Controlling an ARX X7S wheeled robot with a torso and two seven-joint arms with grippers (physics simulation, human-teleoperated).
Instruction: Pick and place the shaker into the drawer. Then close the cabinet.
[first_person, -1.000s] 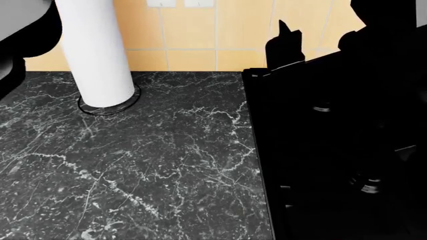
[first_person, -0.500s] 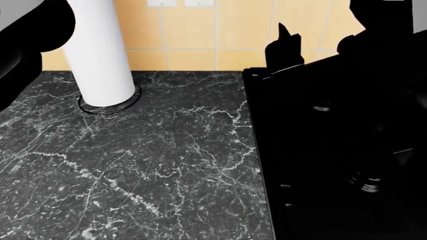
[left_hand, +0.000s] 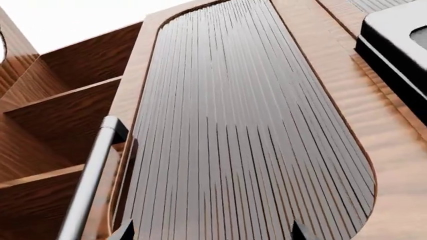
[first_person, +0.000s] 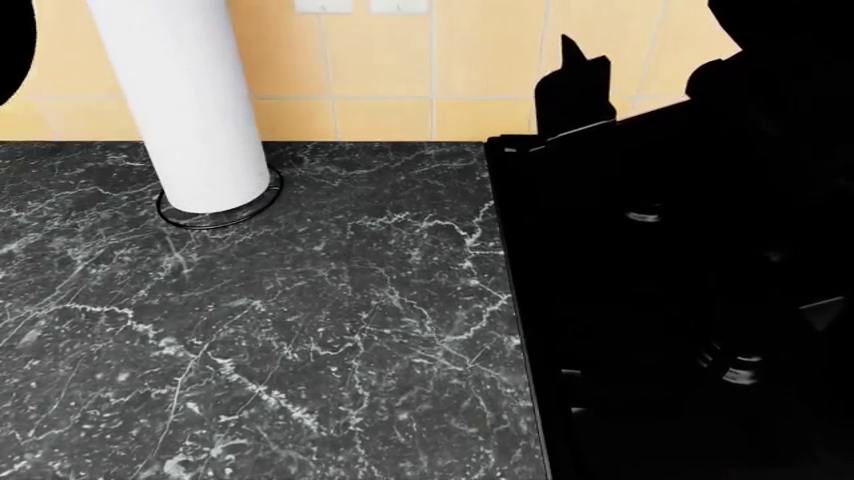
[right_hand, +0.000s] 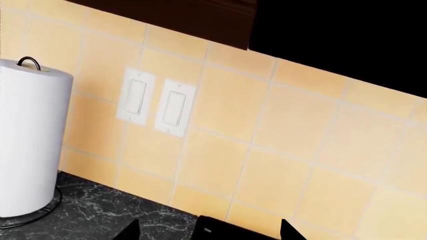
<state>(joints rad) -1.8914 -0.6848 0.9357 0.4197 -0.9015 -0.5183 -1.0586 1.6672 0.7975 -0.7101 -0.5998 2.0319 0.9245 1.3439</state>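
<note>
We see a counter (first_person: 294, 340) of dark, polished-looking stone, black with thin white veins. The tall cylinder (first_person: 187, 100) on it looks matt white, like paper, on a thin dark wire ring (first_person: 220, 218). The wall tiles (right_hand: 287, 130) are smooth, pale yellow. The cabinet front (left_hand: 347, 115) shows warm, satiny reddish wood around a dark ribbed panel (left_hand: 233, 130), with a brushed metal handle (left_hand: 90, 175).
</note>
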